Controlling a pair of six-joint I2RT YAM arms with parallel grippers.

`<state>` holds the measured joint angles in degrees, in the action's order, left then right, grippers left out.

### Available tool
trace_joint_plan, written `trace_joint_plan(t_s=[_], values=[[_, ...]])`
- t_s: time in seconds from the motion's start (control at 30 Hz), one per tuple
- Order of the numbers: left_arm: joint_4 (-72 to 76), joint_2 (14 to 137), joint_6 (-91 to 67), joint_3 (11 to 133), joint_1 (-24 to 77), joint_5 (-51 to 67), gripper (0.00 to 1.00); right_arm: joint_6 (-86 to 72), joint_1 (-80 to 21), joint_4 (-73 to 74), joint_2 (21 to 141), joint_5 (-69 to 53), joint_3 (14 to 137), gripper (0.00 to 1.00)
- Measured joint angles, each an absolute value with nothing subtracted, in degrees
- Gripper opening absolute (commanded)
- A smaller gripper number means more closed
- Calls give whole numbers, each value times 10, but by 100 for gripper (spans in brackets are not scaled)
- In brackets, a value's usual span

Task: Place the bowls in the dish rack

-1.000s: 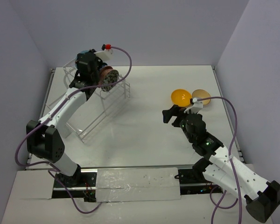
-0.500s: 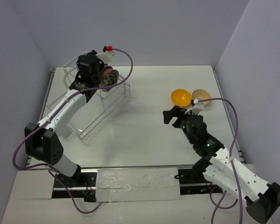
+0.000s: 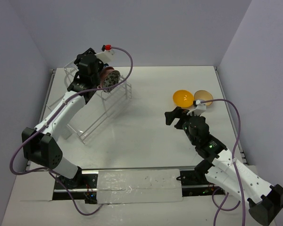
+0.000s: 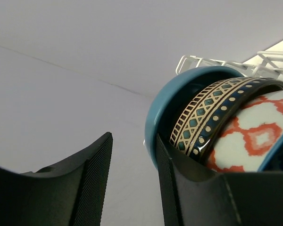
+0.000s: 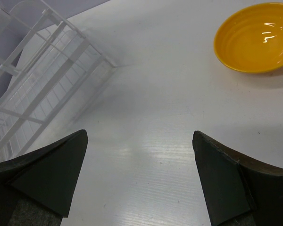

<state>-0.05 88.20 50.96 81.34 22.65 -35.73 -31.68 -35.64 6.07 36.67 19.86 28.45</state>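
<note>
The left gripper [image 4: 133, 143] is partly open and holds nothing. It sits just beside bowls standing on edge in the rack [image 3: 95, 123]: a teal bowl [image 4: 162, 108], a blue bowl [image 4: 212, 113] and a red bowl [image 4: 254, 141]. The right gripper [image 5: 139, 141] is wide open and empty. The orange bowl [image 3: 183, 98] and the tan bowl [image 3: 204, 98] sit side by side on the table [image 3: 151, 136].

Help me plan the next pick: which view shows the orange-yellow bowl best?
Right wrist view: the orange-yellow bowl sits large in the upper right corner, upright, its ridged glossy inside clear. The top external view shows it small, beside a tan bowl. The left wrist view does not show it.
</note>
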Motion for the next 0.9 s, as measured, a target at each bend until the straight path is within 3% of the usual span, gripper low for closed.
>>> trace_joint_plan(t_s=[0.37,0.63,0.9], values=[[-31,868,467,835,228,-347,68,-317,-356,61,365,200,284,100],[-64,842,397,872,232,-328,77,-321,-356,62,365,205,284,100],[-93,773,254,895,234,-307,97,-336,-356,78,366,236,284,100]])
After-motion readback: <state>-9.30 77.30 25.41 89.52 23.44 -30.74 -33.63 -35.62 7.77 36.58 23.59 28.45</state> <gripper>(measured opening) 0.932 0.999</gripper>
